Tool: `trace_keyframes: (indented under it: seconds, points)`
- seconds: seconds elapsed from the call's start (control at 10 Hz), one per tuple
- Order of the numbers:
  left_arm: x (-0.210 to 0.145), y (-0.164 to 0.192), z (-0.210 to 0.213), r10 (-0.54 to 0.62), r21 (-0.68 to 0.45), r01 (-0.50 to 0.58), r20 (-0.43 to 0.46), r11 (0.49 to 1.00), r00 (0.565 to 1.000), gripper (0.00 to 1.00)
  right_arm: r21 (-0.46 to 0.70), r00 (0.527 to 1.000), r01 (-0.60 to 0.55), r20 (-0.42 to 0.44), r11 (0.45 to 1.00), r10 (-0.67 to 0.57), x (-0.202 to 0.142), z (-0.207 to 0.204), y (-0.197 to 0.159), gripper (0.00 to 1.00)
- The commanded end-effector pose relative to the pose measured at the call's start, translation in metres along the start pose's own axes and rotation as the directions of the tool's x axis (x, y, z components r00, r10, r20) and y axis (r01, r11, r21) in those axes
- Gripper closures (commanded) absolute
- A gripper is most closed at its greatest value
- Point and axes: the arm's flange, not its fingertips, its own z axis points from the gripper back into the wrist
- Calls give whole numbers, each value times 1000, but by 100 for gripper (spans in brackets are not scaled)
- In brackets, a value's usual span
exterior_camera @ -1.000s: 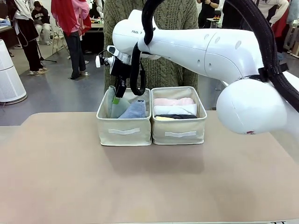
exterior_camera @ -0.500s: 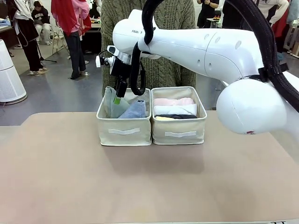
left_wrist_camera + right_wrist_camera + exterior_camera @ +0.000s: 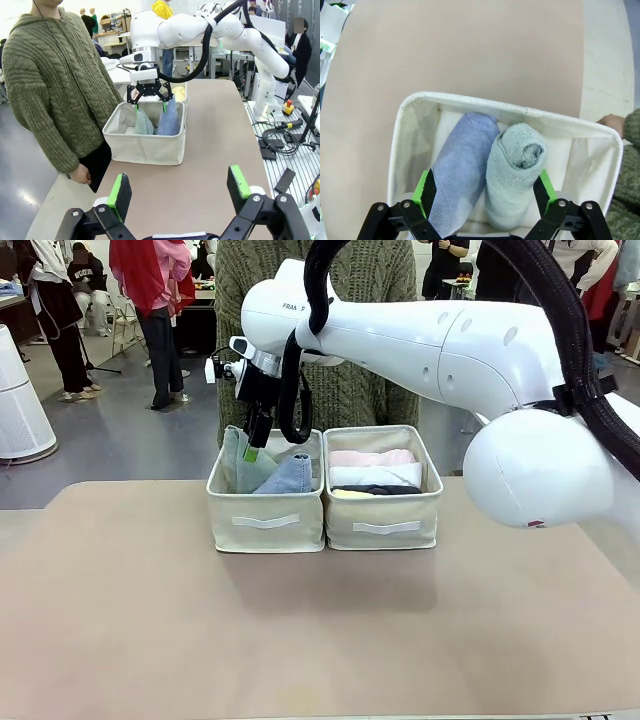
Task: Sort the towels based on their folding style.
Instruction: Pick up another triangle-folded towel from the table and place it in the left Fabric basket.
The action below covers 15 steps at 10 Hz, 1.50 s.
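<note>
Above the left bin [image 3: 265, 520], at about 11 o'clock from the table's [image 3: 300, 640] middle in the front view, the right pincer [image 3: 252, 445] hangs with its jaws spread wide, gripping nothing. Both cones stand in that bin: the pale grey-blue cone [image 3: 515, 165] between the green pads, the lavender-blue cone [image 3: 462, 170] touching it on the 9 o'clock side in the right wrist view. The neighbouring right bin [image 3: 385, 520] holds the rolls: pink roll [image 3: 372, 457] at the far end, white roll [image 3: 375, 475] next, then the dark grey roll [image 3: 385, 490] and yellow roll [image 3: 350, 494] nearest the camera. Sorting looks complete. The left pincer [image 3: 180, 192] is wide open over bare table, well apart from the bins.

Terry like this should be light, soft and easily squashed; a cone would likely unwind if pinched at its loose tip, so a hold low on the body, across the wrap, seems safest. A person in a green knitted sweater [image 3: 50, 75] stands just beside the bins.
</note>
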Motion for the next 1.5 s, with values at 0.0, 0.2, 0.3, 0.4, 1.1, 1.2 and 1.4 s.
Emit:
trace_keyframes:
  seconds: [0.0, 0.2, 0.3, 0.4, 1.1, 1.2, 1.4]
  points:
    - [0, -2, 0, 2, 11, -1, -4, 1000, 1000, 0, -25, 998, 44, -40, 999, -45, 10, 11, -15, 0]
    - [0, -2, 0, 2, 11, -1, -4, 1000, 1000, 0, -63, 998, 49, -38, 997, -51, 8, 29, -11, 0]
    - [0, -2, 0, 2, 11, -1, -4, 1000, 1000, 0, -67, 998, 49, -30, 997, -51, 6, 32, -9, 0]
    - [0, -2, 0, 2, 11, -1, -4, 1000, 1000, 0, -67, 998, 49, -26, 997, -51, 6, 32, -8, 0]
    - [0, -2, 0, 2, 11, -1, -4, 1000, 1000, 0, -55, 938, 211, -269, 976, -218, 22, 91, 67, 0]
    - [0, -2, 0, 2, 11, -1, -4, 1000, 1000, 0, -75, 907, 274, -310, 959, -284, 14, 117, 107, 0]
    - [0, -2, 0, 2, 11, -1, -4, 1000, 1000, 0, -163, 859, 386, -296, 908, -418, -28, 157, 189, 0]
